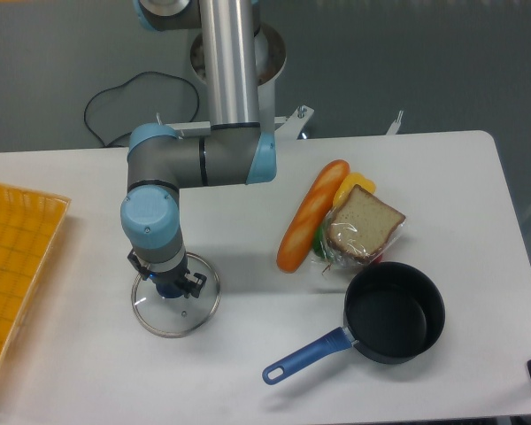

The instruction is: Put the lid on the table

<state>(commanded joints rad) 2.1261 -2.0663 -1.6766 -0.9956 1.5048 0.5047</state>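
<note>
The lid (179,308) is a round clear glass disc with a thin metal rim, lying flat on the white table (248,354) at front left. Its blue knob (169,289) shows just under the wrist. My gripper (167,285) points straight down over the lid's centre. Its dark fingers sit close on either side of the knob, shut on it. The arm's wrist hides most of the fingertips.
A dark saucepan (394,312) with a blue handle (305,356) stands at front right. A toy baguette (311,226), a bagged sandwich (363,227) and other toy food lie behind it. An orange-yellow gridded tray (18,266) is at the left edge.
</note>
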